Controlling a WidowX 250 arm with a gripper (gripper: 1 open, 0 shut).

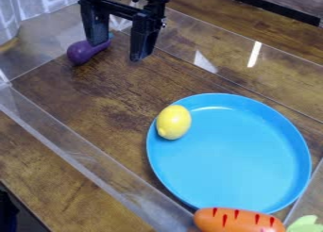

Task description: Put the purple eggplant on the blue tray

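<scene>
Hovering spread wide, the tool (119, 45) hangs empty just right of the eggplant (86, 51), likely lining up a grasp; tray (246, 174) sits well below-right.

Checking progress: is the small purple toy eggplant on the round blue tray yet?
No. The purple eggplant lies on the wooden table, far from the blue tray.

lemon (173, 122): yellow, on plate's left rim | carrot (237, 220): orange, bottom edge | table (76, 104): wooden

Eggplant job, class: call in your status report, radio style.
Gripper open, above table, holding nothing. Eggplant on table beside it, not on tray. Lemon sits on tray rim; carrot at tray's near edge.
</scene>
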